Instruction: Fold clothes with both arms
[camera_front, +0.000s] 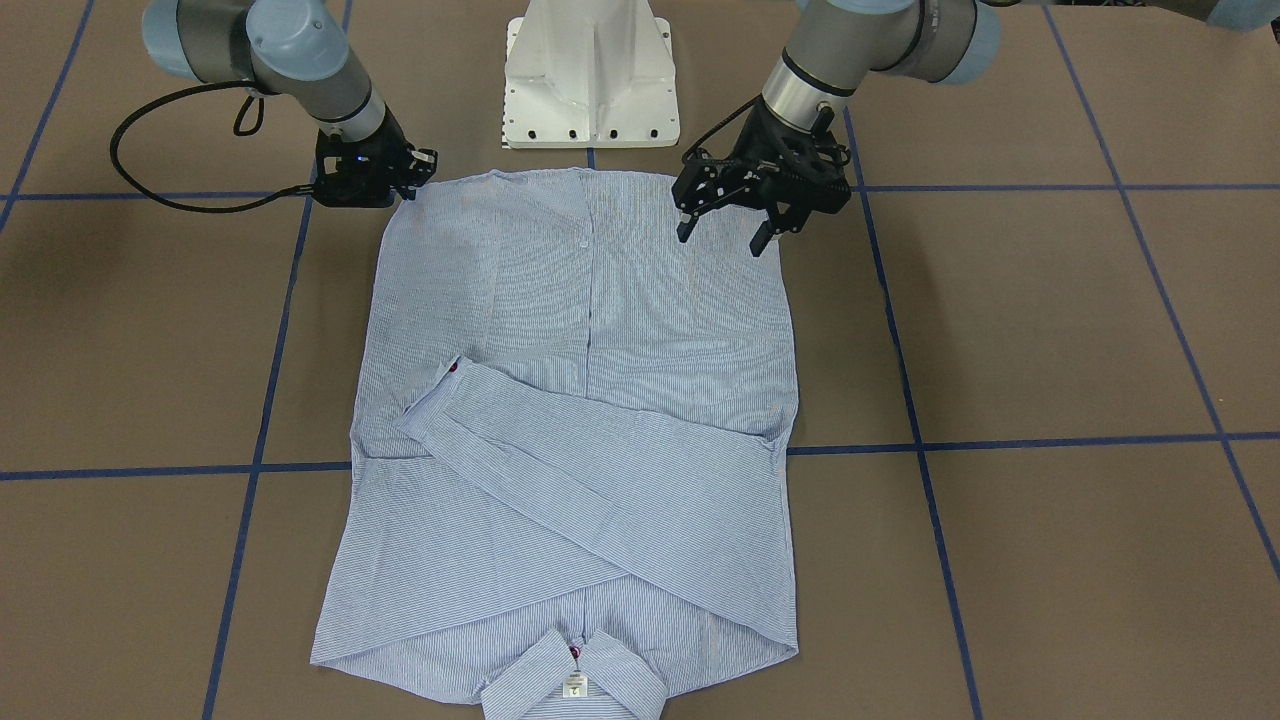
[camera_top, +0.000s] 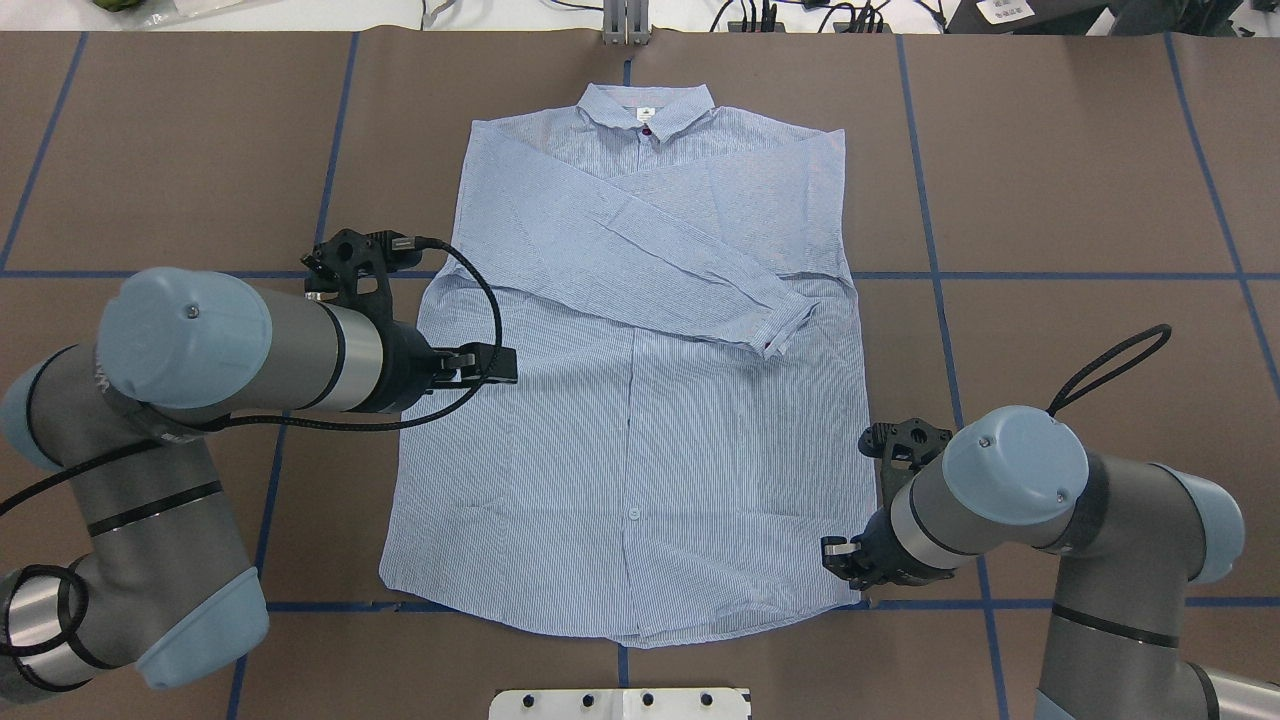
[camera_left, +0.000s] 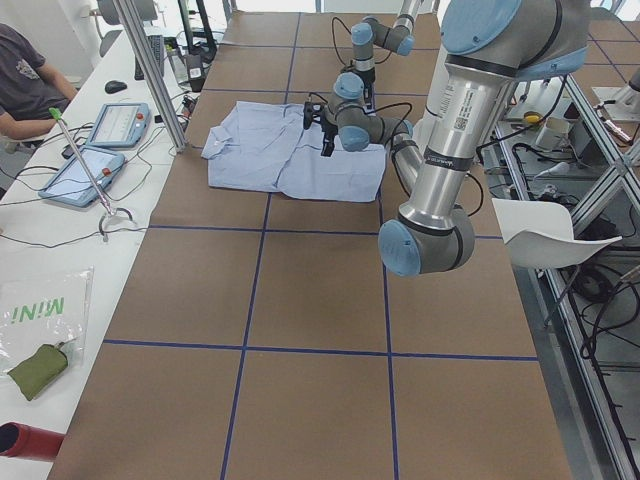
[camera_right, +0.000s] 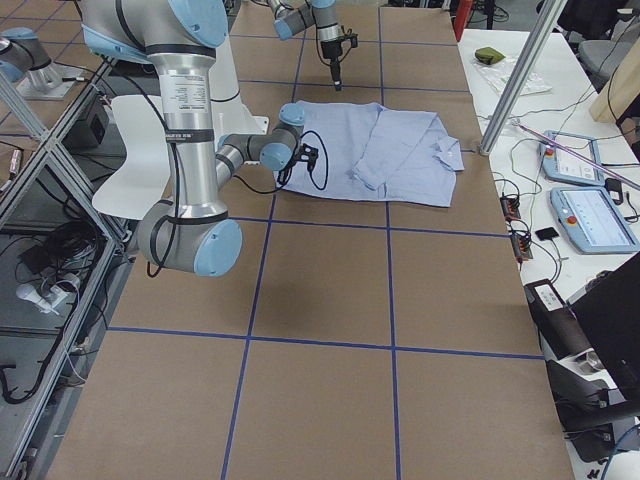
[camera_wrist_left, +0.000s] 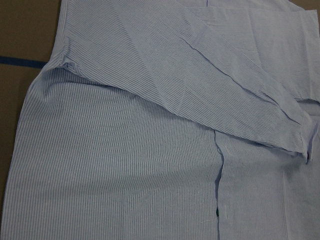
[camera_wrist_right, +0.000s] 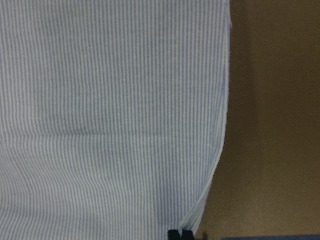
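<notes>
The light-blue striped shirt (camera_front: 600, 400) (camera_top: 650, 440) lies flat and buttoned on the brown table, collar (camera_top: 645, 105) away from the robot and both sleeves folded across the chest. My left gripper (camera_front: 722, 242) (camera_top: 505, 365) hovers open over the shirt's left side, holding nothing. The left wrist view shows the shirt (camera_wrist_left: 125, 165) with a folded sleeve. My right gripper (camera_front: 420, 170) (camera_top: 838, 560) is down at the hem's right corner. Its fingertips (camera_wrist_right: 180, 234) sit together at the cloth's (camera_wrist_right: 100, 125) edge, shut on the shirt.
The white pedestal base (camera_front: 590, 75) stands just behind the hem. Blue tape lines (camera_top: 940, 275) grid the table. A side bench with tablets (camera_left: 85, 170) and a seated person (camera_left: 25, 80) runs along the far edge, with a metal post (camera_right: 515, 80) there.
</notes>
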